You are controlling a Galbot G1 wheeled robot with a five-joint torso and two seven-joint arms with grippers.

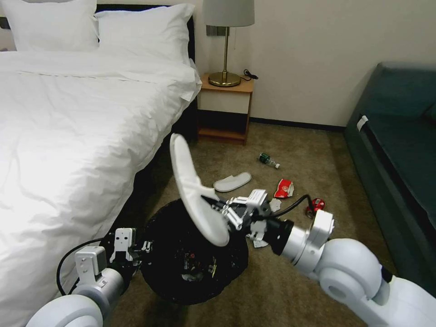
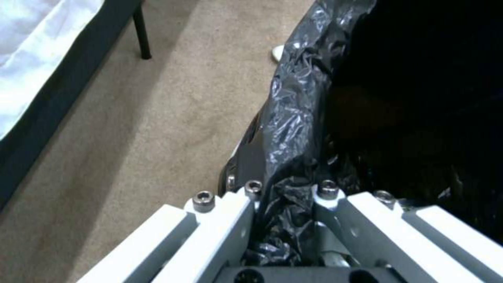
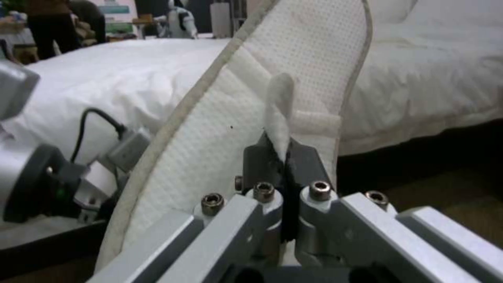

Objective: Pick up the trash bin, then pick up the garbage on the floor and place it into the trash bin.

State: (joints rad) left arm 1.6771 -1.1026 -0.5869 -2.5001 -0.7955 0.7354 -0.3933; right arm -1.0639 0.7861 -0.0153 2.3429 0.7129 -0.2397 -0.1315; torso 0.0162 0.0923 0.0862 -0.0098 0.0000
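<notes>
White slipper (image 1: 195, 193) in right gripper (image 1: 212, 203) stands on end above trash bin (image 1: 195, 268).

The right gripper (image 3: 283, 153) has its dark fingers (image 3: 257, 157) pinched on a fold of a flat white textured fabric slipper (image 3: 220, 129), held upright, with a white-sheeted bed (image 3: 430, 78) behind it.

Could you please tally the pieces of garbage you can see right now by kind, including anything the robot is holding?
White slippers: 2, one held above the trash bin by the right gripper, one on the carpet
Green bottle: 1
Red wrapper: 1
Red can: 1
White scraps: 2
Total: 7
</notes>
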